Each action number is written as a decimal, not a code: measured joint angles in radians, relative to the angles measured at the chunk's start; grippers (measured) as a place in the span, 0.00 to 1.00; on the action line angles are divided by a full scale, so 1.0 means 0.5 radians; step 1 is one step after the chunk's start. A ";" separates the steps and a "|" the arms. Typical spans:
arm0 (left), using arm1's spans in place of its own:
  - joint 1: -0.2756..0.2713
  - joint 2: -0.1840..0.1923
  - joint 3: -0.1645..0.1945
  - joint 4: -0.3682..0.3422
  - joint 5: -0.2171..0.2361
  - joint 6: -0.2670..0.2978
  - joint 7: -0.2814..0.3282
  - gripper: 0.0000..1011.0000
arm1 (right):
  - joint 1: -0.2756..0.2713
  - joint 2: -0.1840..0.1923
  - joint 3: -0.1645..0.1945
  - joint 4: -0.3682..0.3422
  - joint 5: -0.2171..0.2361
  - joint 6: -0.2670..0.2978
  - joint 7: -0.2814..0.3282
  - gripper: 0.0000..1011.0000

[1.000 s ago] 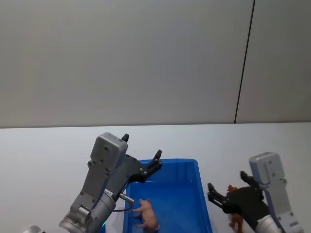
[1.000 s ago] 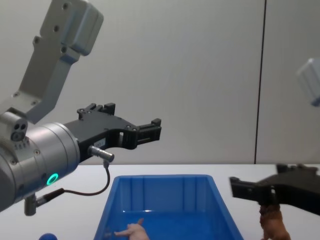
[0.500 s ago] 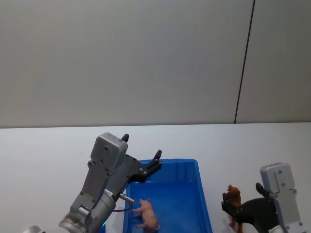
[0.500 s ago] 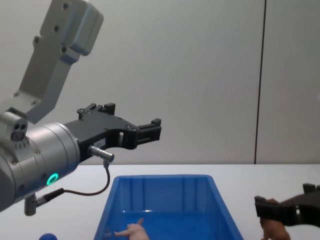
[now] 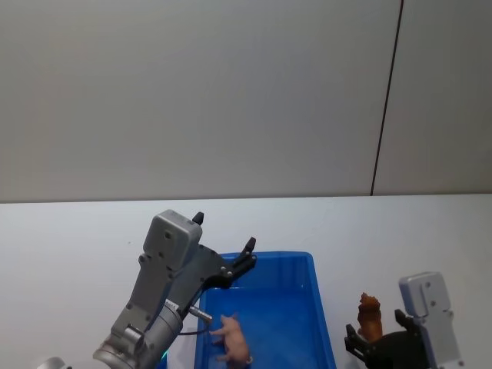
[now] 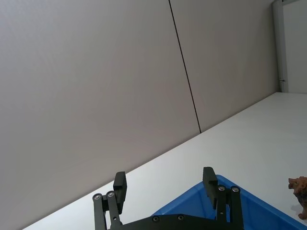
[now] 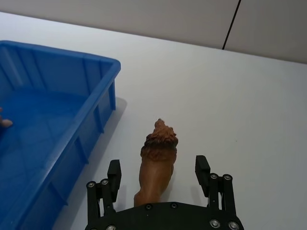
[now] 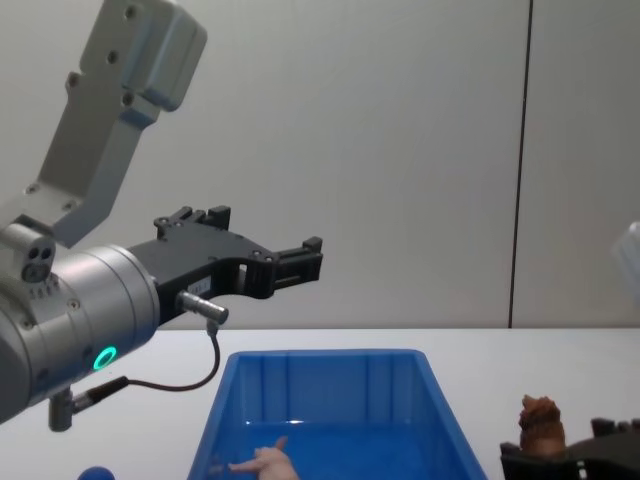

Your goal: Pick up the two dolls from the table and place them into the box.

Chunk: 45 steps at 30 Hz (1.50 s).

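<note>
Grey wall panels (image 5: 192, 92) back a white worktop (image 5: 77, 231), and the blue box (image 5: 277, 256) sits at 6 o'clock in the head view. On the box floor, toward its 7 o'clock corner, lies the pale pink doll (image 5: 233, 338). The left jaws hang above the box's 11 o'clock corner, spread apart and empty. At the box's 3 o'clock side, near its wall, the reddish-brown doll (image 5: 370, 315) stands upright on the worktop. The right jaws sit low around it, spread wide, with a gap on either flank. A small blue ball (image 8: 97, 473) rests on the worktop toward the box's 8 o'clock.
</note>
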 joint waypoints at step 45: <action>0.000 0.000 0.000 0.000 0.000 0.000 0.000 0.99 | 0.018 -0.053 -0.015 -0.213 -0.087 -0.124 0.096 0.33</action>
